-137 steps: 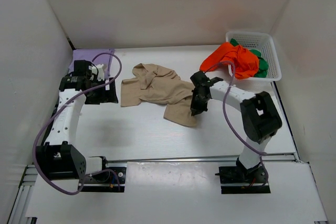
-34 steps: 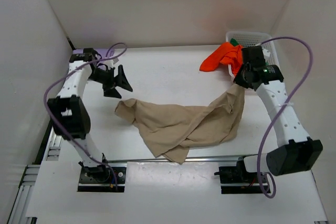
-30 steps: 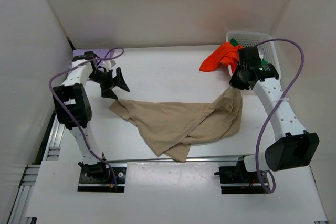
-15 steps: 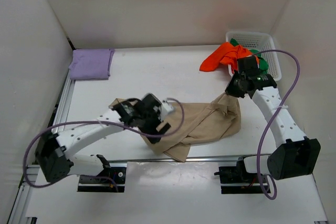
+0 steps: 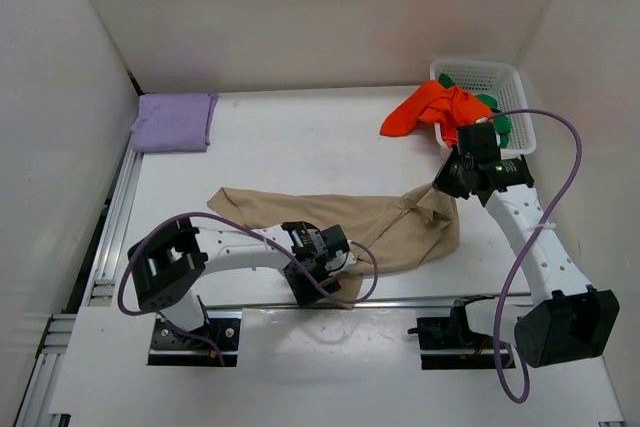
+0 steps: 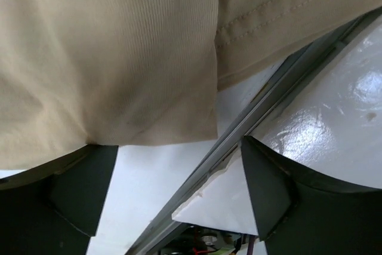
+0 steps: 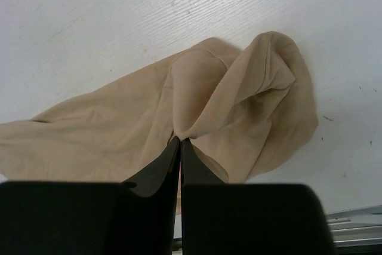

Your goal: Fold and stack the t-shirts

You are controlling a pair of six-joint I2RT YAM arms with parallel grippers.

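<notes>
The beige t-shirt point(image 5: 390, 227) looks light and limp, best gripped at hem corners. Right claw point(image 7: 180, 143) is clamped on a bunched fold; left claw point(image 6: 170, 159) gapes by the hem.

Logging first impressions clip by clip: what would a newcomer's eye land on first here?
The beige t-shirt sprawls rumpled across the near middle, its right end pinched in the shut right pincer while the open left pincer hovers at its near hem. Next come the orange-red t-shirt spilling over the white basket at the back right, and the folded lavender t-shirt at the back left.
</notes>
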